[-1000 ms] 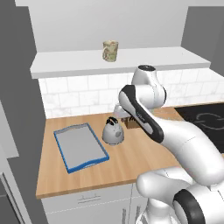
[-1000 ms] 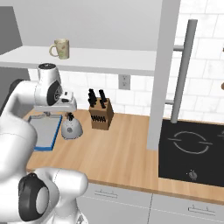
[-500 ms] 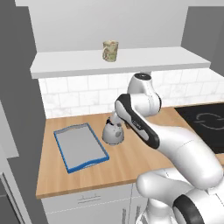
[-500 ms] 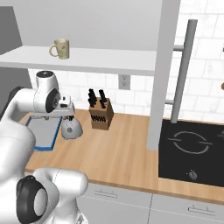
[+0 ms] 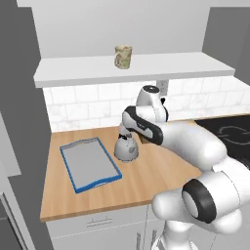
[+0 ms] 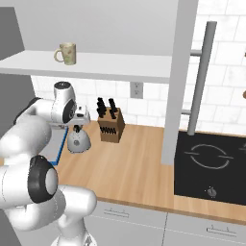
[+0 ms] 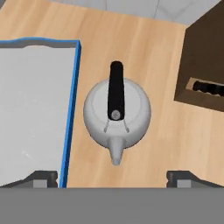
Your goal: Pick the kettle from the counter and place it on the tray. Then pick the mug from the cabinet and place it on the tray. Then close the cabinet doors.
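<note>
The gripper (image 7: 112, 177) hangs straight above the kettle (image 7: 117, 113), jaws spread wide and holding nothing; in the hand view its two dark tips stand far apart, one over the tray's rim and one over bare wood, with the kettle's spout between them. In the left base view the arm's wrist covers the space over the kettle (image 5: 126, 148), so the fingers themselves cannot be made out there.

The kettle stands upright on the counter (image 5: 141, 183), just right of the tray (image 5: 72, 168) and not touching it; a thin strip of wood shows between its round body and the blue rim. Its black handle arches across the top. The tray (image 7: 69, 114) lies flat on the counter, left of the kettle, with nothing on its grey floor.

A knife block (image 6: 111, 127) stands on the counter to the right of the kettle (image 6: 78, 141), near it but apart, against the tiled wall.

The mug (image 5: 123, 56) sits upright on the white shelf of the cabinet (image 5: 146, 68), above and behind the kettle. From the right base view its handle points left (image 6: 66, 53). A cabinet door (image 6: 178, 72) stands open on the right, edge-on, with its bar handle beside it. A black hob (image 6: 211, 168) is set into the counter farther right.
</note>
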### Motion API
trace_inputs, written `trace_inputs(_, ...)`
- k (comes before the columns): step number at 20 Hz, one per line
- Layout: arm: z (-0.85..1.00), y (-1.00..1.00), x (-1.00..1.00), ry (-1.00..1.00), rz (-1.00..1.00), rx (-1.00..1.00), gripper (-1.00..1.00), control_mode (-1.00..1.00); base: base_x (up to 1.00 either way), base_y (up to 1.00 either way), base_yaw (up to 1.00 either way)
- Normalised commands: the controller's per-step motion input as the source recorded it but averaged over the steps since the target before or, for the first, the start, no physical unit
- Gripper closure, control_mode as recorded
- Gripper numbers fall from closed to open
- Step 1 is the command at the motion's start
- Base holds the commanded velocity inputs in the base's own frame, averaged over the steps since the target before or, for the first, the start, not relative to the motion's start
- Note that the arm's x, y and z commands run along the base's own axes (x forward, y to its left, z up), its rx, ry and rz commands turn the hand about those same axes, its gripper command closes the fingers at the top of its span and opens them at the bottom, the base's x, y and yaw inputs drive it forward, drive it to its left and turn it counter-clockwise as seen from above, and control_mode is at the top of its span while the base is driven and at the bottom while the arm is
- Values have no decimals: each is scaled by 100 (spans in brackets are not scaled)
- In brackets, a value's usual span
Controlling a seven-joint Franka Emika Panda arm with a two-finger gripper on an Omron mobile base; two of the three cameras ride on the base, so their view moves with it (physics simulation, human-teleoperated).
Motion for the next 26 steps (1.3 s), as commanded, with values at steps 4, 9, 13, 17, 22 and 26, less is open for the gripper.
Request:
trace_inputs(4,-44,10,52,0,0,0,-100,-100,0,0,0)
trace_inputs(9,-36,19,45,0,0,0,-100,-100,0,0,0)
trace_inputs(13,-31,11,42,0,0,0,-100,-100,0,0,0)
trace_inputs(17,-29,4,34,0,0,0,-100,-100,0,0,0)
trace_inputs(22,-8,0,6,0,0,0,100,-100,0,0,0)
trace_inputs(26,-2,1,0,0,0,0,100,-100,0,0,0)
